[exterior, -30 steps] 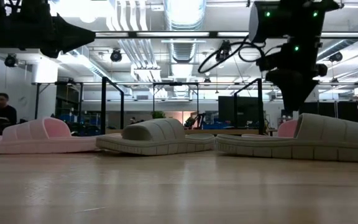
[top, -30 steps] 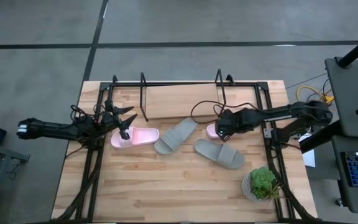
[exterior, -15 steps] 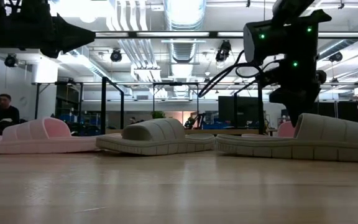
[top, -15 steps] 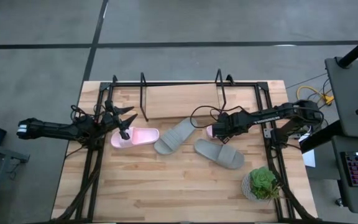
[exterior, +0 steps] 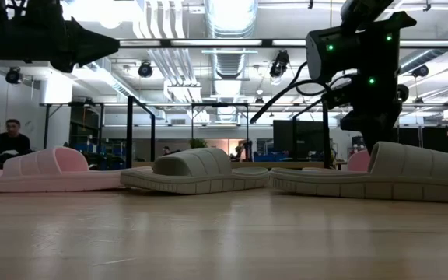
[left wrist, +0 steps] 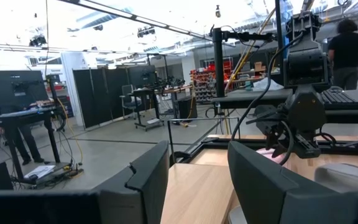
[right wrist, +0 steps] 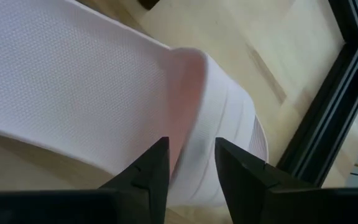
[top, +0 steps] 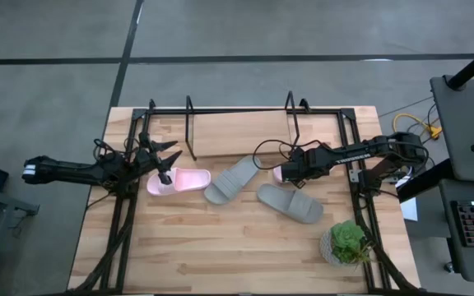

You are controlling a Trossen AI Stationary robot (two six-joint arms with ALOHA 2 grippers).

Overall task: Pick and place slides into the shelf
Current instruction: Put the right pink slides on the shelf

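Covering most of one pale pink slide (top: 279, 172), the right gripper (top: 289, 171) leaves only that sandal's rounded end showing from above; from table height just a pink sliver (exterior: 358, 160) peeks over the grey slide in front. In the right wrist view the two dark fingers (right wrist: 152, 167) straddle the edge of its pale strap (right wrist: 166, 112), one on each side, but whether they are already pinching it cannot be told.

Four slides can be counted. The second pink slide (top: 178, 181) lies on the wooden table (top: 220, 247) left of centre, directly under the left gripper (top: 164, 161). Two grey slides lie in the middle: one (top: 231, 179) angled beside the pink one, the other (top: 290, 202) just in front of the right gripper. None sits in the shelf (top: 241, 123), whose wire loops and board base stand along the far edge of the table.

The left gripper hangs above the table with its fingers (left wrist: 148, 180) apart and nothing between them.

One small potted plant (top: 346, 241) stands near the table's right front corner. A person (exterior: 9, 138) is partly visible far back in the room.
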